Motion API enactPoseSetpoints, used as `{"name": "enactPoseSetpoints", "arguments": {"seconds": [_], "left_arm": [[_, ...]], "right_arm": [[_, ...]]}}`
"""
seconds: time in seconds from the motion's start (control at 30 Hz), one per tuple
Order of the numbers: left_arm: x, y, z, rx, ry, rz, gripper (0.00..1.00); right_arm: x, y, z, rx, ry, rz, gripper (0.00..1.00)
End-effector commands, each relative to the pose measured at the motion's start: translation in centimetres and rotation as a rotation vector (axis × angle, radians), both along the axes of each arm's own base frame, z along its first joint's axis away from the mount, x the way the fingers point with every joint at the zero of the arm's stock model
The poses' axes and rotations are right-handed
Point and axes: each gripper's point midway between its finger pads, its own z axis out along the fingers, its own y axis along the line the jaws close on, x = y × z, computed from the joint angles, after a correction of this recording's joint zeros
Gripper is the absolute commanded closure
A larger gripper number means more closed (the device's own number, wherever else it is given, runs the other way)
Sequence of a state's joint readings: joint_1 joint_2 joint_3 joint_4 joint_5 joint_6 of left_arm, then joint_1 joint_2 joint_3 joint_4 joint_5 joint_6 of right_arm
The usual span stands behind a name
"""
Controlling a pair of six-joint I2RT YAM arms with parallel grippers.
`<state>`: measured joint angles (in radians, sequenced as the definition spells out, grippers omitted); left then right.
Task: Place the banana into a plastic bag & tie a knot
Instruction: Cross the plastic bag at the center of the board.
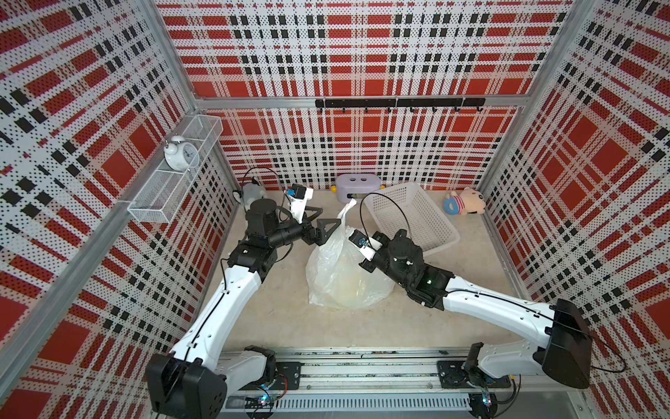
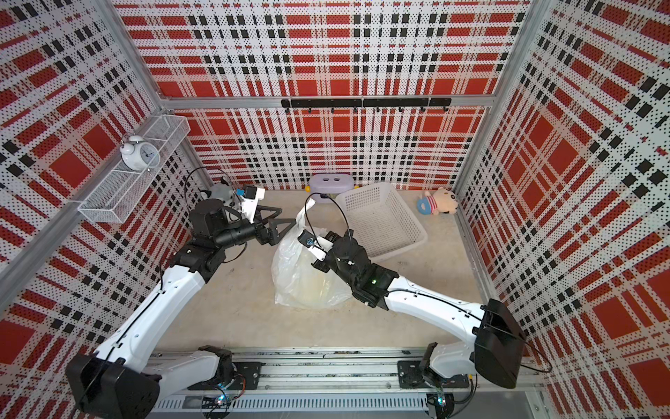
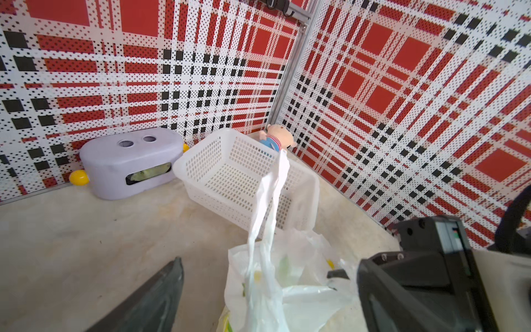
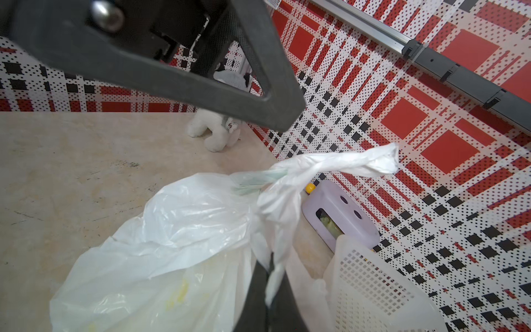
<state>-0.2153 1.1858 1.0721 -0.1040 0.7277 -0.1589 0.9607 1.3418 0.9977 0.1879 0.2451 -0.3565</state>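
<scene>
The plastic bag point(image 1: 340, 275) point(image 2: 308, 279) sits bulging on the floor between both arms. A pale yellow blur shows through its wall, but the banana itself is hidden. One white handle point(image 1: 346, 214) point(image 3: 270, 195) sticks up free, twisted with the other at the bag's neck point(image 4: 270, 186); I cannot tell whether that is a tied knot. My left gripper point(image 1: 321, 218) point(image 3: 270, 261) is open, its fingers either side of the upright handle without touching it. My right gripper point(image 4: 270, 290) is shut on a twisted strip of handle at the bag's right side.
A white lattice basket point(image 1: 409, 217) stands just behind my right arm. A lilac box point(image 1: 357, 183) is at the back wall, a plush pig point(image 1: 466, 201) at back right, a grey plush toy point(image 1: 250, 192) at back left. On the left wall, a wire shelf point(image 1: 174, 181) holds an alarm clock.
</scene>
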Motion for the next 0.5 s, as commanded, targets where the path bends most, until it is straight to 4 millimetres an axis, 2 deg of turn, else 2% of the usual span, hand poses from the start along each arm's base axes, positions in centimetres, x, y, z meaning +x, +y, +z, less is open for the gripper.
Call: {"name": "enactPoseSetpoints", "arguments": {"seconds": [0.0,0.13,0.3,0.47], "left_arm": [[0.1,-1.0,1.8,-0.08,-0.058,-0.094,0.04],[-0.2,-1.8,1.0,-0.124,-0.048,-0.131,0.04],[-1.9,-2.2,0.5,-0.173,-0.056,-0.174,0.05],[-1.5,-2.5,-1.1,-0.168,-0.016,-0.169,0.05]], "right_arm": [[0.3,0.0,1.7,0.056,-0.015,0.003,1.0],[0.7,-0.1,1.5,0.057,-0.001,-0.001,1.0],[1.3,-0.4,1.1,0.059,0.019,-0.015,1.0],[1.8,-0.1,1.2,0.068,0.032,-0.003,1.0]]}}
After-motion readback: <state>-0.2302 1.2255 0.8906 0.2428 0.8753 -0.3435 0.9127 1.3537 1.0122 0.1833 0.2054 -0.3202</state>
